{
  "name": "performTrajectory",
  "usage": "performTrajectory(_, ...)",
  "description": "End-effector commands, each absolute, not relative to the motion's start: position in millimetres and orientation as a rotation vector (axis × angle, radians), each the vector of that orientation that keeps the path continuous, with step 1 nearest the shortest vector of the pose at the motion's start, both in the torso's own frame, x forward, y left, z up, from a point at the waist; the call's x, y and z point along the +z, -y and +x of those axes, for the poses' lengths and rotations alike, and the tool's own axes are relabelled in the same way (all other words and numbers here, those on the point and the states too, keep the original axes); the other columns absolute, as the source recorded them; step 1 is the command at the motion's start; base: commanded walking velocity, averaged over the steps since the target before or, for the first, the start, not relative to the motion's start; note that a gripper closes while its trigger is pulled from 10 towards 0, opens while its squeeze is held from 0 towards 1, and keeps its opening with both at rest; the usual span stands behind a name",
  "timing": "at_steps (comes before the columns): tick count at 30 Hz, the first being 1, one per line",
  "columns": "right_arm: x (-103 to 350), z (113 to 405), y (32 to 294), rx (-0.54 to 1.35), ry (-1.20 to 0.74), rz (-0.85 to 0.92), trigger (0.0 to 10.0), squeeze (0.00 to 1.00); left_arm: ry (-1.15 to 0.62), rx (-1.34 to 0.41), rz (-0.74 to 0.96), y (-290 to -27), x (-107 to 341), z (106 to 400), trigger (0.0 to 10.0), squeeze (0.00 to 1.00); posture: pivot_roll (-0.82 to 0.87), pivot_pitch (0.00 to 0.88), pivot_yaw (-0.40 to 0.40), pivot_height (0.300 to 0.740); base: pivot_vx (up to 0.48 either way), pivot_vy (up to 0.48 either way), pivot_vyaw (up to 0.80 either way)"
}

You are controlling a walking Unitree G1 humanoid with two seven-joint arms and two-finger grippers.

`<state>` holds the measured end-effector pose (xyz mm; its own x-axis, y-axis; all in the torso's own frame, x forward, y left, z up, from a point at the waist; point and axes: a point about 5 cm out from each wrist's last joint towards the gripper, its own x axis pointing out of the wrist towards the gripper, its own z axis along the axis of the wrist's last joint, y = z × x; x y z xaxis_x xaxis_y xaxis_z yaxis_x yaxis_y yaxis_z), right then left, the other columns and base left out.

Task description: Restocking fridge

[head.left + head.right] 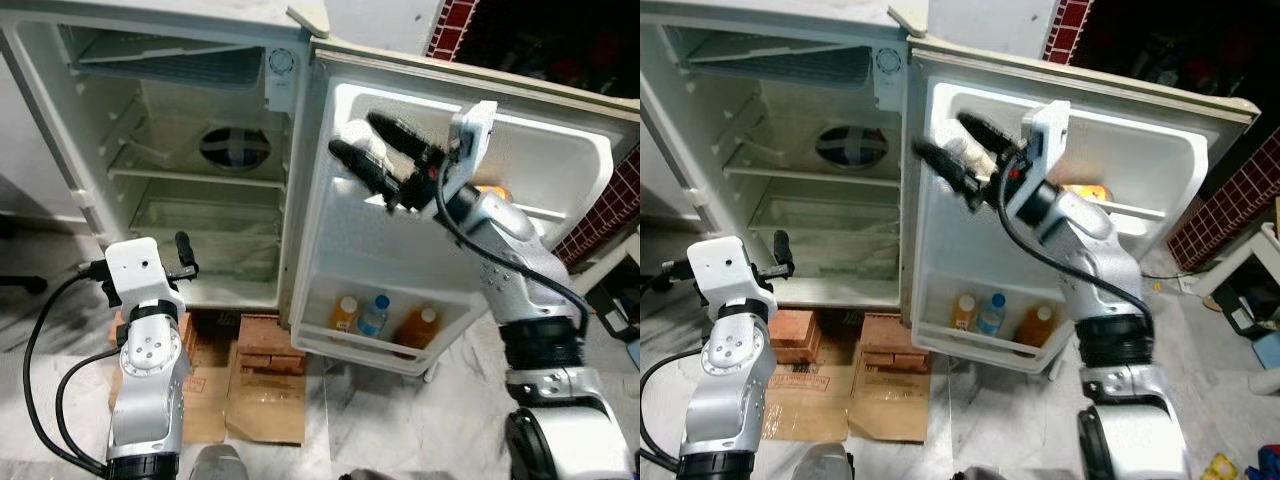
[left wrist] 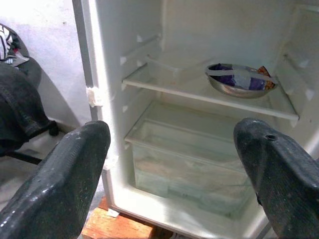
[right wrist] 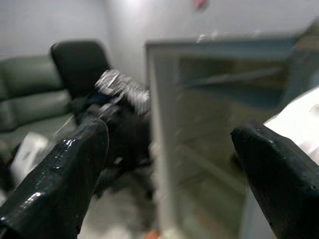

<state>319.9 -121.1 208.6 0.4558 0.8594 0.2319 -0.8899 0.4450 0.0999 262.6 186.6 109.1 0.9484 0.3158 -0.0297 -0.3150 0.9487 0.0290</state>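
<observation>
**Fridge restock: right arm up at door shelf, nothing in its grip**

Fridge (image 1: pixel 292 215) stands wide open, door (image 1: pixel 560 170) swung toward 3 o'clock. Right gripper (image 1: pixel 365 145) is raised against the door's upper compartment, fingers spread wide, w/ a white rounded item (image 1: pixel 362 136) sitting between them at the shelf. Can't tell if it's a bottle or part of the door; the fingers aren't closed on it. The right wrist view is blurred, w/ both pads far apart and only open space between, so I read it as empty.

Left gripper (image 1: pixel 182 262) hangs low at 8 o'clock, facing the main cabinet, also wide open and holding nothing. Its wrist view shows a foil-covered metal bowl (image 2: pixel 240 79) on the middle shelf and a clear drawer (image 2: pixel 189 164) below.

Stock so far: three bottles (image 1: pixel 378 318) in the bottom door rack at 6 o'clock, two orange and one clear w/ a blue cap, plus something orange (image 1: pixel 492 192) on the mid rack behind the right wrist.

To do this step well, imo:
- Back the right arm straight out from the shelf, away from the lip.
- Keep the elbow clear of the mid rack.
- Don't lean on the door; it could swing.
- Next item: fill door racks first, upright and snug beside the others.
</observation>
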Motion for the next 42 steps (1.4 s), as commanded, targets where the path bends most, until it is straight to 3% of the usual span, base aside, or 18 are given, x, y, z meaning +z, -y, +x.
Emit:
performTrajectory(1, 208, 314, 122, 1.159, 0.141, 0.204, 10.0, 0.0, -0.027, 0.307, 0.021, -184, 110, 263, 10.0, 0.0, 0.14, 0.0, -0.096, 0.74, 0.0, 0.0, 0.0)
performTrajectory(6, 196, 308, 125, 1.194, 0.062, 0.2, 10.0, 0.0, -0.026, 0.304, 0.022, -184, 110, 263, 10.0, 0.0, 0.15, 0.0, -0.096, 0.74, 0.0, 0.0, 0.0)
performTrajectory(10, 172, 302, 117, 1.23, -0.028, 0.053, 10.0, 0.0, -0.03, 0.3, 0.022, -183, 109, 263, 10.0, 0.0, 0.14, 0.0, -0.093, 0.74, 0.0, 0.0, 0.0)
performTrajectory(22, 166, 334, 85, 0.896, 0.041, -0.017, 10.0, 0.0, -0.03, 0.295, 0.023, -181, 110, 264, 10.0, 0.0, 0.15, 0.0, -0.093, 0.74, 0.0, 0.0, 0.0)
performTrajectory(38, 189, 362, 124, 0.648, 0.192, -0.072, 10.0, 0.0, -0.03, 0.294, 0.021, -181, 109, 266, 10.0, 0.0, 0.14, 0.0, -0.093, 0.74, 0.0, 0.0, 0.0)
performTrajectory(42, 193, 363, 123, 0.647, 0.211, -0.066, 10.0, 0.0, -0.029, 0.29, 0.022, -181, 109, 267, 10.0, 0.0, 0.14, 0.0, -0.091, 0.74, 0.0, 0.0, 0.0)
